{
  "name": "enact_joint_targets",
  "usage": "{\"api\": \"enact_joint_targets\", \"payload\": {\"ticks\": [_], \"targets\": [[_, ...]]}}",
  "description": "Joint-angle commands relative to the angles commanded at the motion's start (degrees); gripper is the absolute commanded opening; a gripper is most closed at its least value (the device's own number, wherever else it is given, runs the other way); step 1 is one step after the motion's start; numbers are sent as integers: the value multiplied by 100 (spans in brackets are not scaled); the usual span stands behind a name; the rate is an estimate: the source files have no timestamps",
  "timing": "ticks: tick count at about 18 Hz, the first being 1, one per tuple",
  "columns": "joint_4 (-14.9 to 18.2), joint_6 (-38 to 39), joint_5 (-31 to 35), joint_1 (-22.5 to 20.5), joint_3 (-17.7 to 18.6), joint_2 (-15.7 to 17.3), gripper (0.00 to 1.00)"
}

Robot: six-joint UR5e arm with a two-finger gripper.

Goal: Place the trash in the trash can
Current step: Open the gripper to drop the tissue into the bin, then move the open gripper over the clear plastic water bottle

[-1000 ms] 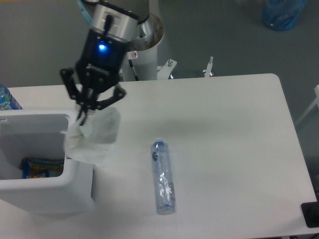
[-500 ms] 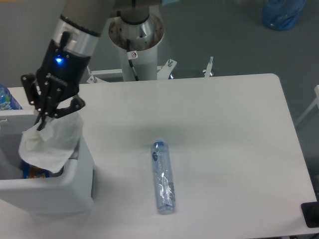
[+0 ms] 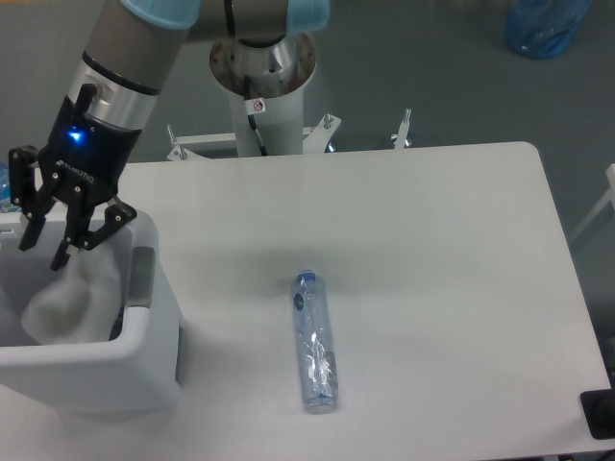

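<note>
My gripper [image 3: 44, 252] hangs open over the white trash can [image 3: 96, 376] at the table's left edge, fingers spread and pointing down into it. The crumpled white wrapper [image 3: 69, 303] lies loose inside the trash can, just below the fingertips and apart from them. The crushed clear bottle [image 3: 315, 342] with its blue cap end pointing away lies flat on the white table, well to the right of the can and far from the gripper.
The robot's base column [image 3: 261, 72] stands behind the table's far edge. A sliver of a blue-labelled bottle [image 3: 4, 188] shows at the left edge behind the can. A blue bag [image 3: 543, 24] lies on the floor at the top right.
The gripper carried the wrapper left from the can's right rim to over its opening, then opened. The wrapper dropped into the can. The bottle has not moved.
</note>
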State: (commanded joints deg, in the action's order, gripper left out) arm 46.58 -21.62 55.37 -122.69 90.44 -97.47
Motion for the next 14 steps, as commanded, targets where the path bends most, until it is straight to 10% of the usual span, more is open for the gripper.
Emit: {"api": "enact_joint_targets", "payload": {"ticks": [14], "targets": [[0, 1117, 570, -1195, -70, 62, 100]]}}
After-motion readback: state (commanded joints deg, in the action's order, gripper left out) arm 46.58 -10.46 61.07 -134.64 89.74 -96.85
